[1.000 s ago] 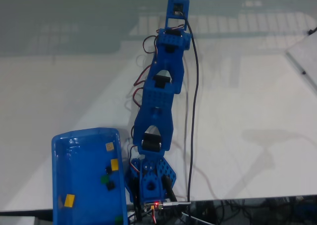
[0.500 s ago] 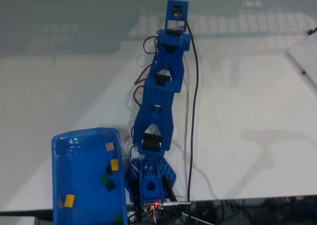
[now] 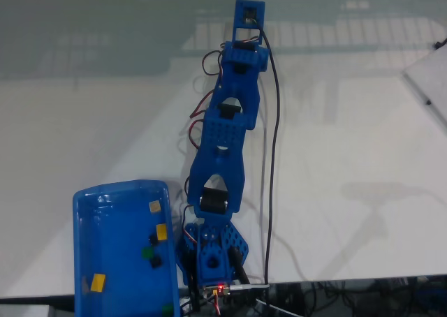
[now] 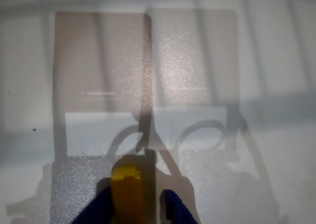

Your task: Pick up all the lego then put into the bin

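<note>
In the wrist view the gripper [image 4: 140, 211] is closing on a yellow lego brick [image 4: 127, 189] between its blue fingertips [image 4: 175, 211] over the white table [image 4: 237, 61]. In the fixed view the blue bin [image 3: 115, 261] beside the arm's base [image 3: 213, 257] holds yellow, black and green bricks [image 3: 161, 232].

- A hobby or lab workbench, judging by the glossy white table [image 3: 363, 212] with bare wiring along its near edge.
- At 6 o'clock in the fixed view, a small circuit board [image 3: 222, 289] glows with a red light (cables trail off beside it).
- The blue arm [image 3: 227, 156] looks 3D-printed, with loose servo wires.
- Toward 12 o'clock, the tabletop reflects window-like grids.
</note>
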You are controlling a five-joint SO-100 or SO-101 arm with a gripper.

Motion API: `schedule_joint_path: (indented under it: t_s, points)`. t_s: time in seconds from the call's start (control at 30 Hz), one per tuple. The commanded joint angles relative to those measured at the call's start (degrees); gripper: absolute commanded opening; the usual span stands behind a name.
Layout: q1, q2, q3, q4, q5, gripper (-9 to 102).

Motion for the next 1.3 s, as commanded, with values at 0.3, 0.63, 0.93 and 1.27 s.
schedule_joint_path:
  t_s: [0.3,0.63,0.93,1.27]
  points:
    - [-0.4,-0.4,-2.9,-0.8,-0.1,0]
    - [-9.0,16.3,4.5,1.6,12.2,0]
    - [-30.1,52.8,21.1,14.4,23.1,0]
    - [-65.1,82.3,34.2,38.1,26.8,0]
